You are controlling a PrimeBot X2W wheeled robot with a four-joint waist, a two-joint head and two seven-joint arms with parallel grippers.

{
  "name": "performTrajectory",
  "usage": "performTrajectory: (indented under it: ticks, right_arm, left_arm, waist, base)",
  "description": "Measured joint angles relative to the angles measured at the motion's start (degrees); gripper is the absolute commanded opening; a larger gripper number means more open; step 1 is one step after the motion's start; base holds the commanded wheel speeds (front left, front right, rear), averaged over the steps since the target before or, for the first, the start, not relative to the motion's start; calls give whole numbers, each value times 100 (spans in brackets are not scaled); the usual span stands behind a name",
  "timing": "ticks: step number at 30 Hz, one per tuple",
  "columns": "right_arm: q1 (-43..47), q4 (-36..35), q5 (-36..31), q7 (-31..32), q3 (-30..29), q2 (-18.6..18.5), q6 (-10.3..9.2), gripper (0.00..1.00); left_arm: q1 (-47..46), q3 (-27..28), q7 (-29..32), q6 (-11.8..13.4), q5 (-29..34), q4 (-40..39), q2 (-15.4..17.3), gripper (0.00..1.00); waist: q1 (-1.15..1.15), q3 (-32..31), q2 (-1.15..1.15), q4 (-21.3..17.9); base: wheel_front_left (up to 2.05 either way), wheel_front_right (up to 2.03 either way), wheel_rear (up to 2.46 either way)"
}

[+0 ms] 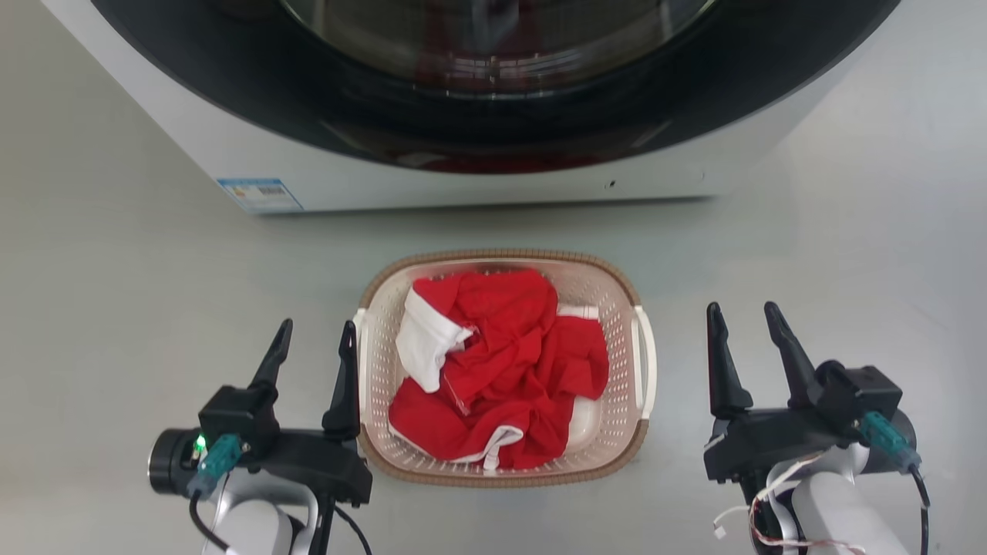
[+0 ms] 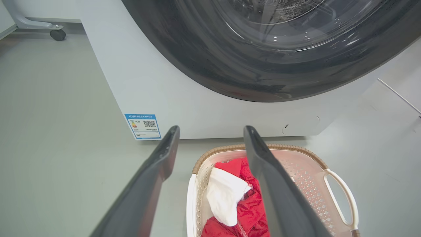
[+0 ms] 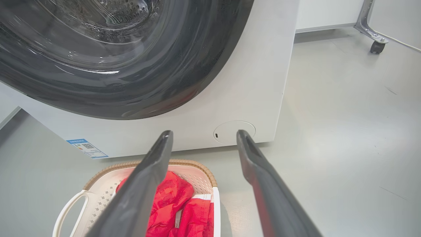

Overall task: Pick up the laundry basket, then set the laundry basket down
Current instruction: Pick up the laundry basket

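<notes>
The laundry basket (image 1: 621, 308) is cream-white perforated plastic with a brown woven-look rim and white side handles. It stands on the grey floor in front of the washing machine and holds red and white clothes (image 1: 501, 362). My left gripper (image 1: 314, 343) is open just beside the basket's left handle, its inner finger close to the rim. My right gripper (image 1: 746, 324) is open a short way off the right handle (image 1: 646, 358). Both wrist views look over the basket (image 2: 309, 171) (image 3: 102, 191) between open fingers: left gripper (image 2: 210, 131), right gripper (image 3: 204, 135).
A white washing machine (image 1: 432, 181) with a dark round door stands just behind the basket, with a blue label (image 1: 258, 194) at its lower left. A wheeled stand leg (image 2: 57, 33) (image 3: 375, 44) shows far back on each side. Grey floor lies on both sides.
</notes>
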Motion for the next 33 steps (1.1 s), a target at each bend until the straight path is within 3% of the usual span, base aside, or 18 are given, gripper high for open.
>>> performTrajectory:
  ticks: [25,33]
  right_arm:
    - [-1933,1355,44,148,8,-15,101,100]
    - [-2141,1782,44,114,114,-7,152,100]
  left_arm:
    - [-1901,-19,203,-305,-125,1391,-76,100]
    - [-2140,-13,151,-354,-167,1875,-108,100]
  waist:
    - [0,2117,0,140]
    - [-1,2579,0,190]
  base:
    - [0,0,0]
    - [0,0,0]
